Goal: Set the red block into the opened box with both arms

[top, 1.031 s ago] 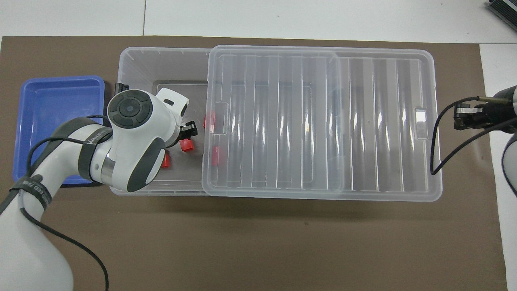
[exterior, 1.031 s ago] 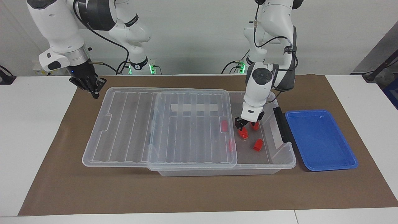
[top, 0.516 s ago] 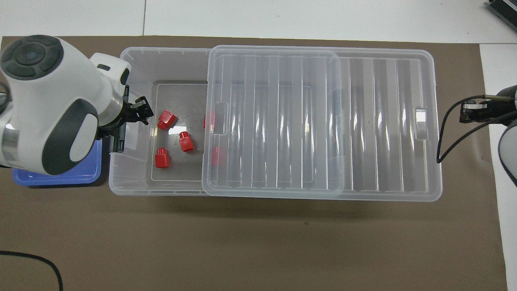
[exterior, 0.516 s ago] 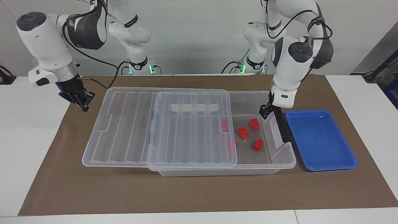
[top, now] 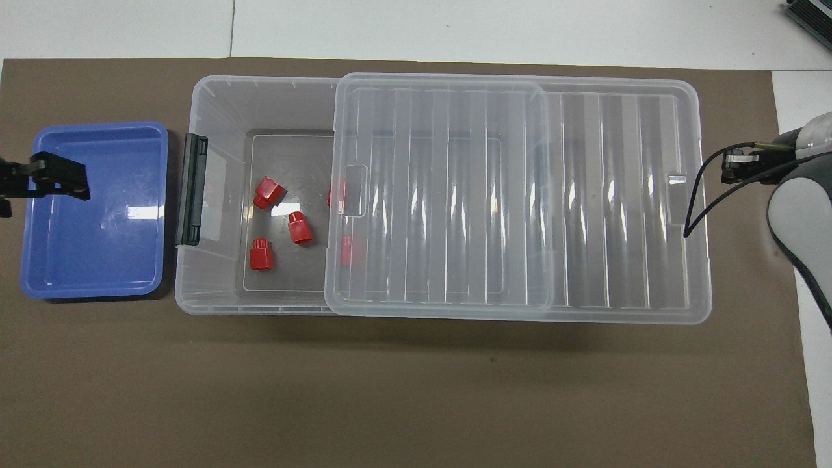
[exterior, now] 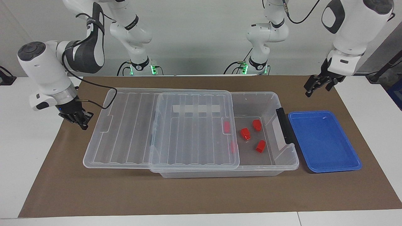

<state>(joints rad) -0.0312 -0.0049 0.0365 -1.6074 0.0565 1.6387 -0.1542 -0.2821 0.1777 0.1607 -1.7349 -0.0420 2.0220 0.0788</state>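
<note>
Tool fingers on the left tool (exterior: 309, 88) stand spread apart and hold nothing; it hangs in the air over the brown mat (exterior: 201, 194) near the blue tray (exterior: 342, 166), and the overhead view cuts it off at the frame's edge. The right tool (exterior: 82, 121) is closed on nothing, its tips together, well above the mat just beside the lid's end toward the right arm's end of the table (exterior: 28, 150). The box (exterior: 282, 163) is a large shallow tub of clear glossy plastic with rounded corners and a black clip (exterior: 284, 125) at the end toward the left arm. Its ribbed clear lid (exterior: 132, 135) is slid aside toward the right arm's end, overhanging the box and leaving the clip end open. On the open floor of the box lie three small chunky red blocks of bright plastic with stepped tops: one red block (exterior: 246, 133) in the middle, another (exterior: 257, 125) nearer the robots, a third (exterior: 260, 146) farther from them. Two more red shapes (exterior: 226, 126) show only dimly through the lid's edge. The tray is smooth blue plastic with a raised rim, beside the clip end
</note>
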